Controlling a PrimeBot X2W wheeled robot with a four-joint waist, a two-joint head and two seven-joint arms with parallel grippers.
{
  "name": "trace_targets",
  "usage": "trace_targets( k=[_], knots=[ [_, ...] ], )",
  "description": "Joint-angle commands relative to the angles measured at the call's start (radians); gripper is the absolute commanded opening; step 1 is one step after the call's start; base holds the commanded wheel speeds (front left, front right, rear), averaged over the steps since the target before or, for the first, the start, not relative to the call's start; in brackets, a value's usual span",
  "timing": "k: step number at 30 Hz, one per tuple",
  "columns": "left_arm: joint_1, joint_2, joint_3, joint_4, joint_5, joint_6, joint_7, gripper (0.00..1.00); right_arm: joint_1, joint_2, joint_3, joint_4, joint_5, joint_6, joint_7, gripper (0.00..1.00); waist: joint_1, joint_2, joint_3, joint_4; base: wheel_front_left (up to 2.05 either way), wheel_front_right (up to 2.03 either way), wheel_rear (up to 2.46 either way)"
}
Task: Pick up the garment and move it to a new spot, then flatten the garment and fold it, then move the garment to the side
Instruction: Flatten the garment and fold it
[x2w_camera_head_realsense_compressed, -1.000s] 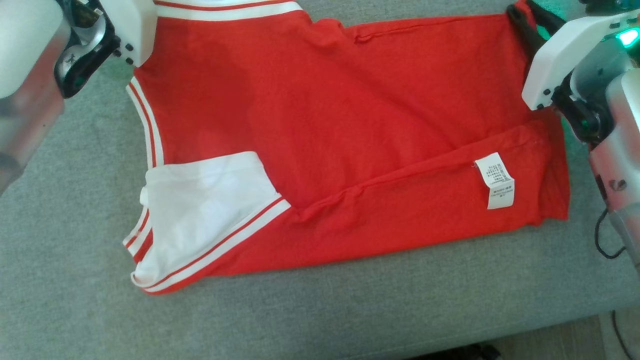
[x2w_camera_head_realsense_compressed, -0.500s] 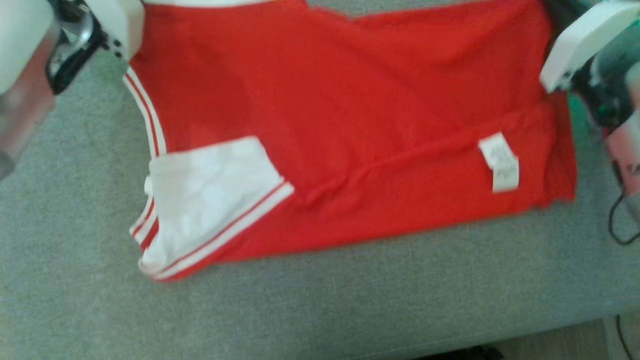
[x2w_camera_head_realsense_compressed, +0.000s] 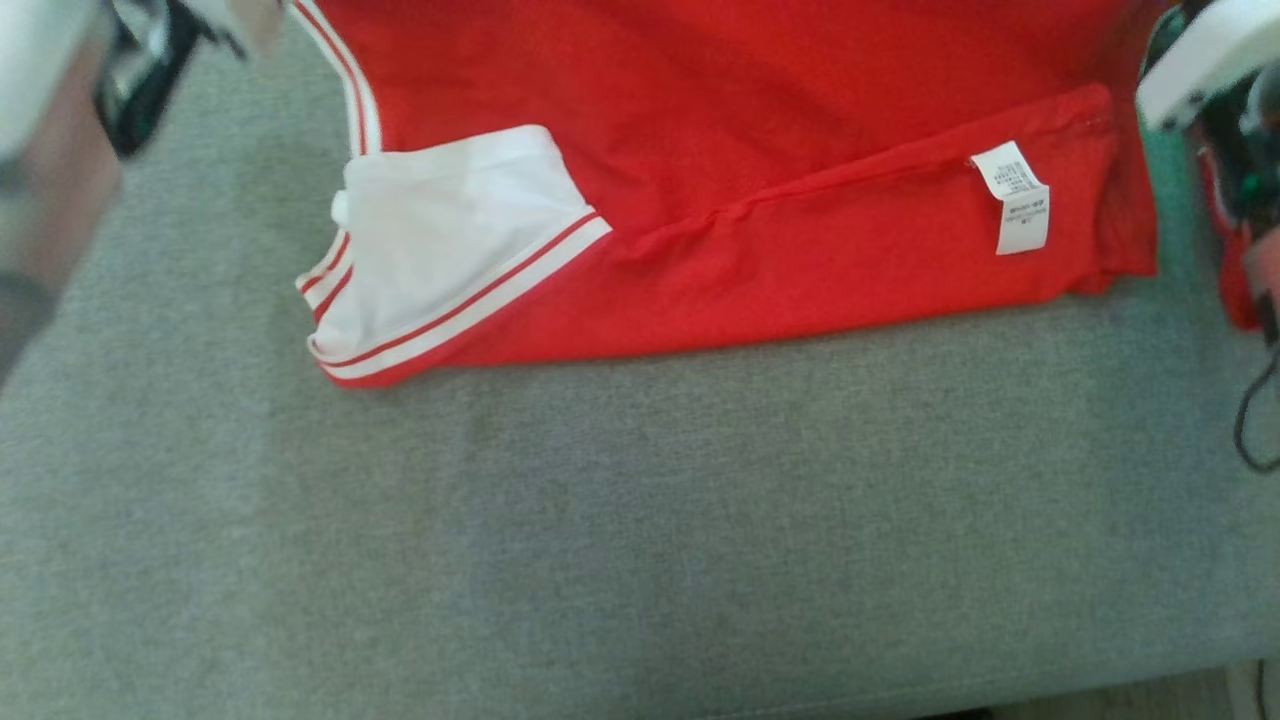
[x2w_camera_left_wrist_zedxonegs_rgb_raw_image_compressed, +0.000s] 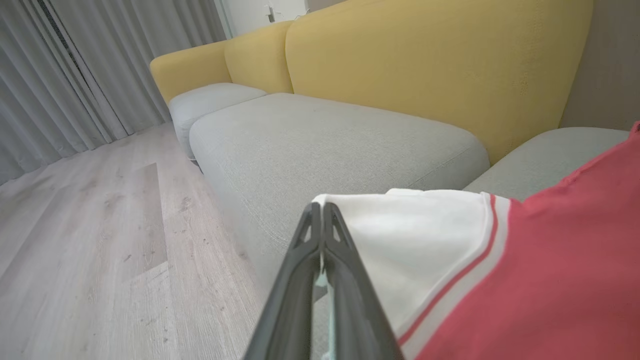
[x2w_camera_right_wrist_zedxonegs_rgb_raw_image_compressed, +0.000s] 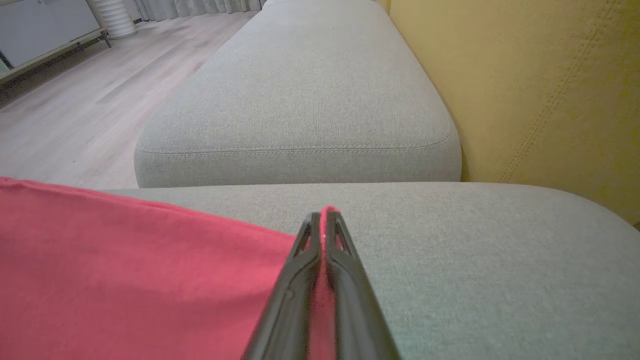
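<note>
The garment (x2w_camera_head_realsense_compressed: 760, 150) is a red shirt with white, red-striped sleeve trim and a white care label (x2w_camera_head_realsense_compressed: 1015, 195), lying on a grey sofa cushion (x2w_camera_head_realsense_compressed: 640, 520). In the left wrist view my left gripper (x2w_camera_left_wrist_zedxonegs_rgb_raw_image_compressed: 321, 207) is shut on the white sleeve edge of the garment (x2w_camera_left_wrist_zedxonegs_rgb_raw_image_compressed: 525, 280). Over on the other side, my right gripper (x2w_camera_right_wrist_zedxonegs_rgb_raw_image_compressed: 323, 217) is shut on a red corner of the garment (x2w_camera_right_wrist_zedxonegs_rgb_raw_image_compressed: 125, 270), with red cloth pinched between its fingers (x2w_camera_right_wrist_zedxonegs_rgb_raw_image_compressed: 345, 280). In the head view only the arm bodies show at the top corners.
Yellow sofa backrests (x2w_camera_left_wrist_zedxonegs_rgb_raw_image_compressed: 430, 70) rise behind the grey cushions (x2w_camera_right_wrist_zedxonegs_rgb_raw_image_compressed: 310, 95). Pale wooden floor (x2w_camera_left_wrist_zedxonegs_rgb_raw_image_compressed: 85, 250) lies beside the sofa, with grey curtains (x2w_camera_left_wrist_zedxonegs_rgb_raw_image_compressed: 60, 75) beyond. A dark cable (x2w_camera_head_realsense_compressed: 1250, 420) hangs at the right edge of the head view.
The head view has shifted, so the garment sits higher in it. The right gripper's fingers have closed on the red corner; the left stays shut on the sleeve.
</note>
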Motion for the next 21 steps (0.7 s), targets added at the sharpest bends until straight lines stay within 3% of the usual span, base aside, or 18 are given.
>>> trace_targets(
  k=[1, 7, 14, 21],
  knots=[
    [0.012, 0.052, 0.045, -0.043, -0.007, 0.003, -0.018, 0.0, 0.062, -0.025, -0.002, -0.044, 0.011, -0.001, -0.021, 0.0, 0.0001, -0.0001, -0.018, 0.015, 0.0, 0.0, 0.0],
    [0.137, 0.105, 0.087, -0.175, 0.001, 0.028, -0.025, 0.0, 0.164, -0.058, -0.019, -0.092, 0.022, -0.001, -0.04, 0.0, 0.0001, -0.0001, -0.04, 0.039, 0.0, 0.0, 0.0],
    [0.416, 0.2, 0.186, -0.439, -0.016, 0.12, -0.026, 0.0, 0.31, -0.069, -0.067, -0.175, 0.008, -0.001, -0.04, 0.0, 0.0001, -0.0001, -0.073, 0.05, 0.0, 0.0, 0.0],
    [0.638, 0.254, 0.248, -0.616, -0.013, 0.194, -0.026, 0.0, 0.439, -0.049, -0.126, -0.263, -0.011, -0.001, -0.018, 0.0, 0.0001, -0.0001, -0.083, 0.044, 0.0, 0.0, 0.0]
  ],
)
